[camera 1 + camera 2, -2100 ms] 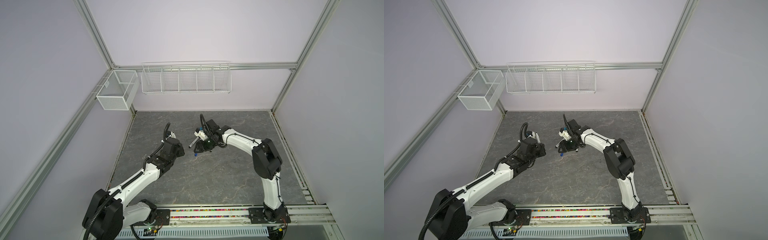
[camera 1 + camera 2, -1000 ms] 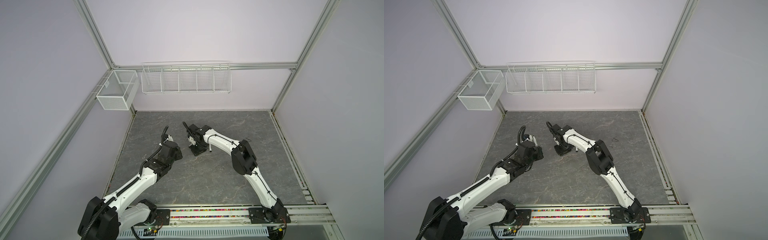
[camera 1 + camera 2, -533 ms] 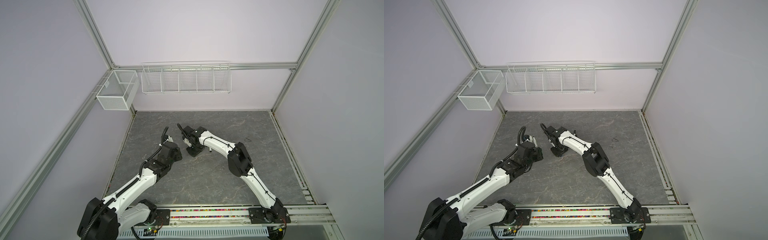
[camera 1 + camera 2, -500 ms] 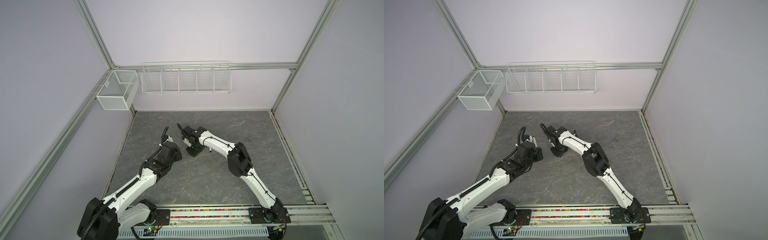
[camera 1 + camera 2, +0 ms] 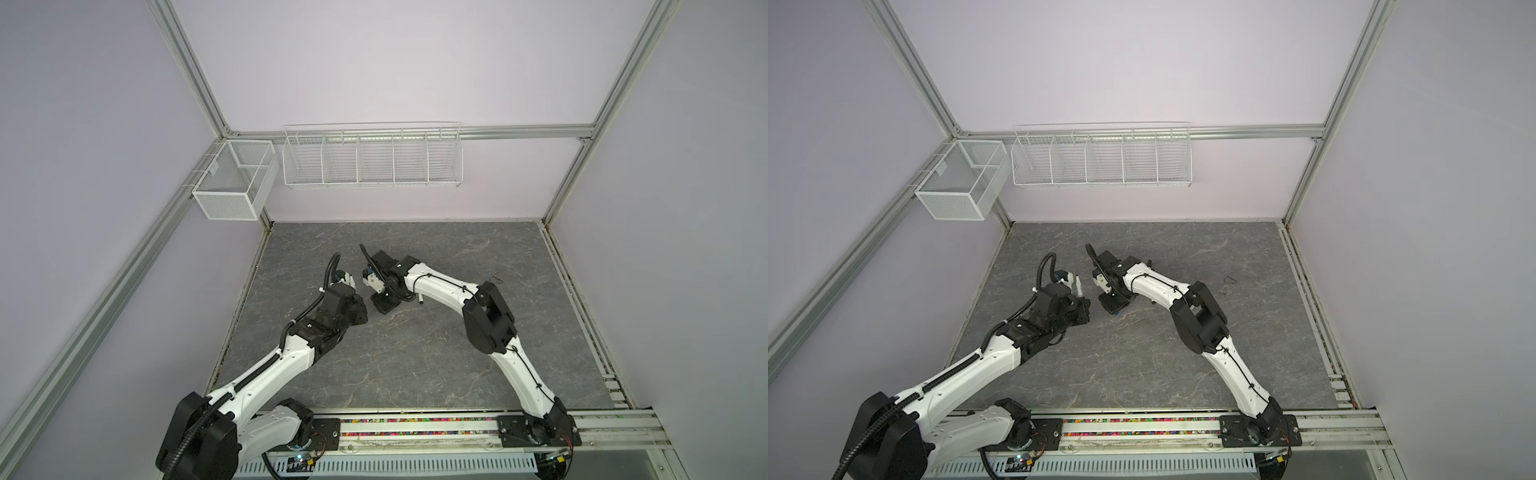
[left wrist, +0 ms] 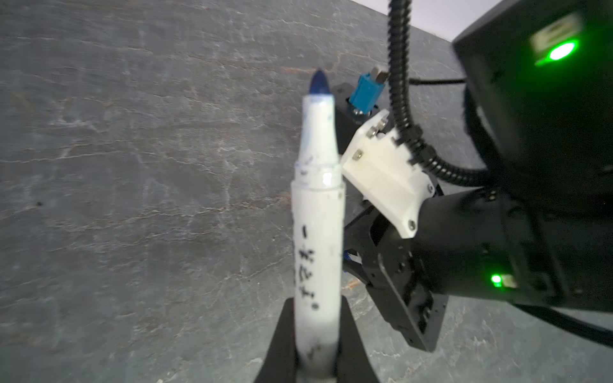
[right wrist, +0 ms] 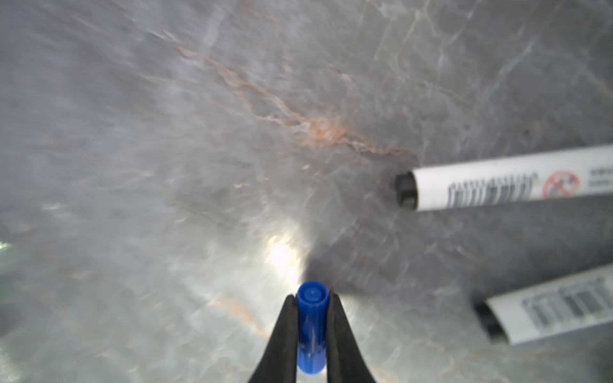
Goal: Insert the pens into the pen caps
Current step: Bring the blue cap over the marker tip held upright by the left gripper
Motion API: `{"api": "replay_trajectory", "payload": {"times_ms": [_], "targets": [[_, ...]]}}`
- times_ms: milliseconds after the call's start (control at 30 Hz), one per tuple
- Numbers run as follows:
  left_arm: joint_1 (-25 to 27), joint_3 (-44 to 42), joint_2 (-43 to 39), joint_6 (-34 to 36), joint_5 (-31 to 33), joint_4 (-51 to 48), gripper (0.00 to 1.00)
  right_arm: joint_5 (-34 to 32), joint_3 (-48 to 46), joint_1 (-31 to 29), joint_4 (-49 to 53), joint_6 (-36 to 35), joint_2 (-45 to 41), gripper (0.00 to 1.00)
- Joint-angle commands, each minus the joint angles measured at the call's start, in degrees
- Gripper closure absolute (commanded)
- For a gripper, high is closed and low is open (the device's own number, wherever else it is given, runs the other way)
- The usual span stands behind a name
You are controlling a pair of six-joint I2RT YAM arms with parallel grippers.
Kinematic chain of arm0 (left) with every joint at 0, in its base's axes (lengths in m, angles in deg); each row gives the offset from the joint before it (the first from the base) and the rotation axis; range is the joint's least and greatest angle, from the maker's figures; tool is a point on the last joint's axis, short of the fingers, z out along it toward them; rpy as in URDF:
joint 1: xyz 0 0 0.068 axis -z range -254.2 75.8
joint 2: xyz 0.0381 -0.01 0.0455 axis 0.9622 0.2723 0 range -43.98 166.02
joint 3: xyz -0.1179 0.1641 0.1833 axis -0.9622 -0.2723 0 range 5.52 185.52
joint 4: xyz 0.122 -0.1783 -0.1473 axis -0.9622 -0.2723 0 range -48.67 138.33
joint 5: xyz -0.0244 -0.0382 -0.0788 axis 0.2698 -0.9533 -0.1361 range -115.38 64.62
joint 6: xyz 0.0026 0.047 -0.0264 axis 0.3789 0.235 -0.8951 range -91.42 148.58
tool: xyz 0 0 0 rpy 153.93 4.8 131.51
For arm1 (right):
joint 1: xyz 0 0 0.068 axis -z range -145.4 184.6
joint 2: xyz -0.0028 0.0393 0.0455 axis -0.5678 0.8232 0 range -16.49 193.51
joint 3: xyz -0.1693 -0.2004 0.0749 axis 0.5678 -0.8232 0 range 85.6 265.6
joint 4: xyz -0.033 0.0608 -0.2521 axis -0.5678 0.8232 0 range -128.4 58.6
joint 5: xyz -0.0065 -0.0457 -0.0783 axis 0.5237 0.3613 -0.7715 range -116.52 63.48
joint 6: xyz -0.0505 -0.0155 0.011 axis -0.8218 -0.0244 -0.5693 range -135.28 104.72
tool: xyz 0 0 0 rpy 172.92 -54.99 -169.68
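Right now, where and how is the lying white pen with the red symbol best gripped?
Take the white pen at its barcode, from above, squeezing across the round barrel: it lies flat on the table with both sides free, the second pen apart.

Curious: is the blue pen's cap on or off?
Off. The blue pen in the left claw shows its bare tip; the right claw pinches the blue cap.
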Motion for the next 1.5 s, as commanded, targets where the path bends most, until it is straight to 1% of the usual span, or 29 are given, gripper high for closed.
{"api": "replay_trajectory", "payload": {"times_ms": [0,67,167,233,367,467,633,833,1033,1300,1467], "targets": [[-0.1,-0.6,2.7,5.2,-12.1,5.8,1.0,10.9,-10.5,5.5,-19.1,8.8,-13.5,0.89],[0.1,-0.2,4.4,6.1,-15.9,7.8,1.0,16.0,-19.0,8.8,-29.6,15.7,-19.6,0.9],[0.2,-0.1,5.4,7.6,-20.7,10.9,1.0,23.2,-27.4,12.3,-43.0,22.8,-24.6,0.9],[0.6,-0.2,5.9,7.8,-22.0,12.0,1.0,26.9,-29.1,13.1,-46.4,25.0,-25.3,0.89],[1.5,-0.3,6.4,8.9,-23.4,12.8,1.0,29.5,-30.5,13.2,-50.3,27.0,-25.4,0.89],[2.9,0.1,6.9,9.6,-22.7,12.2,1.0,31.4,-30.5,13.0,-54.0,29.4,-24.8,0.89],[3.7,0.5,6.8,10.0,-21.5,11.5,1.0,33.4,-29.4,12.7,-52.9,28.8,-23.6,0.89],[3.8,0.0,5.7,9.7,-20.0,11.3,1.0,32.4,-29.1,12.7,-47.2,24.0,-24.9,0.89],[3.7,-0.6,5.4,9.3,-18.9,12.1,1.0,33.2,-29.2,12.7,-41.5,20.3,-25.6,0.89],[3.7,-0.4,6.4,8.9,-18.7,12.6,1.0,33.1,-31.1,12.8,-42.0,20.3,-27.3,0.89],[3.7,-0.1,7.1,9.0,-19.0,12.7,1.0,31.4,-31.3,13.1,-44.1,21.5,-28.1,0.89]]}}
